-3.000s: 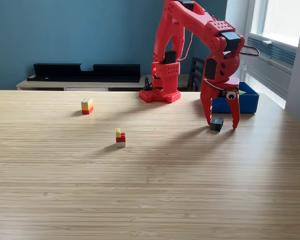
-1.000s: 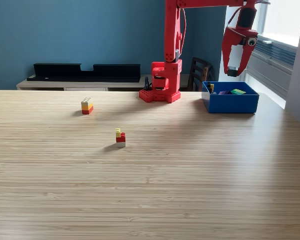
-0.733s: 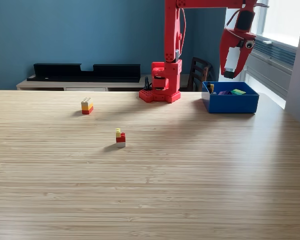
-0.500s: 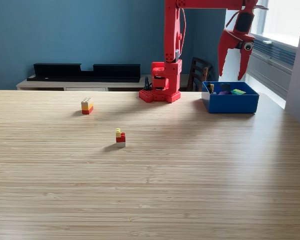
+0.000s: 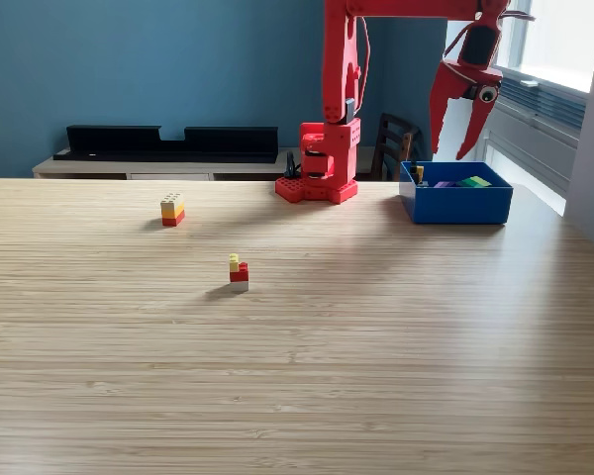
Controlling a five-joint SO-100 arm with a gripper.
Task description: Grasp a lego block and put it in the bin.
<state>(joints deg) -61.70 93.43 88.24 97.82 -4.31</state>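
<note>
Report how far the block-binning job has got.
Done: several blocks lie in the bright blue plastic bin. In hand: nothing; the red gripper hangs open above it. Left: the yellow-and-red stacked block and the small yellow-red-white block on the wooden table.

bare tabletop (image 5: 376, 336) wide open, only two small lego stacks (image 5: 239, 274) interrupting, bin (image 5: 455, 205) top unobstructed

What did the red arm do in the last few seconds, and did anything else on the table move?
The gripper lifted a dark block off the table, swung it above the bin, then opened; the block is gone from its jaws, presumably dropped inside. The two lego stacks and the bin stayed put.
</note>
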